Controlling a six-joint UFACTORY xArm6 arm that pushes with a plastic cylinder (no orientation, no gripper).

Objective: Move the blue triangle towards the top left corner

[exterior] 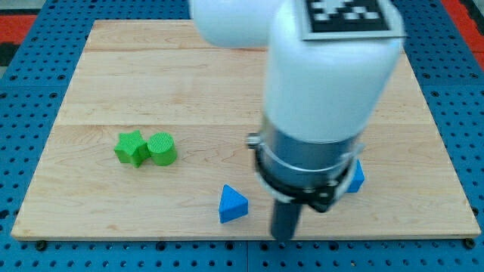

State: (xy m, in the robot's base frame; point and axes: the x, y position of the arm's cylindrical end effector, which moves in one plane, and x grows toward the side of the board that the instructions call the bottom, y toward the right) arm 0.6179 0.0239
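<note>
Arm (pixel 325 98) half-hides a blue block (pixel 355 178).

A table (pixel 113 83) is seen with four blocks on it. The star block (pixel 131 147) and the round cylinder block (pixel 162 149) are placed side by side and touching, on the view's left, with the star on the outside. The triangle block (pixel 232 204) is set near the view's bottom, to the right of that pair and well apart from it. My tip (pixel 283 234) is found just to the right of the triangle block, not touching it. Another block (pixel 355 178) is partly hidden behind the arm, further right.
</note>
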